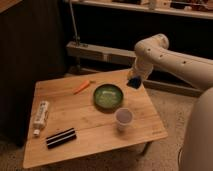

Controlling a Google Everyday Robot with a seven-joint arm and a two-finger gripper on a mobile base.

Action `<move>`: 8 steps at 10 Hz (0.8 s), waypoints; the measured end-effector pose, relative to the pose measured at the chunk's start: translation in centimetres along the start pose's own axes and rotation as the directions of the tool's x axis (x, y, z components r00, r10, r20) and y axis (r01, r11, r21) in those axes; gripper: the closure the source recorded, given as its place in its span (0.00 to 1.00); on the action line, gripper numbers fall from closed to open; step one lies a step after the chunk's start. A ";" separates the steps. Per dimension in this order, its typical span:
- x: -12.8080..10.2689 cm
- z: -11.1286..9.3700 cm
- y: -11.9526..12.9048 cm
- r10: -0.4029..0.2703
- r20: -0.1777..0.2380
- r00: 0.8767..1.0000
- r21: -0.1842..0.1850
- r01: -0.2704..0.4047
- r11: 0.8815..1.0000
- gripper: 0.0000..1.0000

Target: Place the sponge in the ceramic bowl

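The blue sponge (pixel 134 83) hangs in the air at the tip of my gripper (pixel 134 80), which is shut on it. The white arm reaches in from the right. Sponge and gripper hover over the table's far right corner, just right of and beyond the ceramic bowl (pixel 108 96). That bowl is green inside with a dark rim, stands on the wooden table (pixel 85 125), and holds nothing that I can see.
A small white cup (pixel 123 119) stands just in front of the bowl, to its right. An orange stick (pixel 82 87) lies left of the bowl, a white tube (pixel 40 116) at the left edge, a black striped bar (pixel 61 138) front left. A dark shelf unit rises behind.
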 end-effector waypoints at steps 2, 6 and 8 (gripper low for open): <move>0.3 2.6 5.0 -0.062 -0.024 0.998 -0.032 0.062 0.998 1.00; 1.8 10.1 14.4 -0.200 -0.101 0.974 -0.082 0.193 0.978 1.00; 2.7 13.6 16.2 -0.221 -0.131 0.966 -0.091 0.211 0.973 1.00</move>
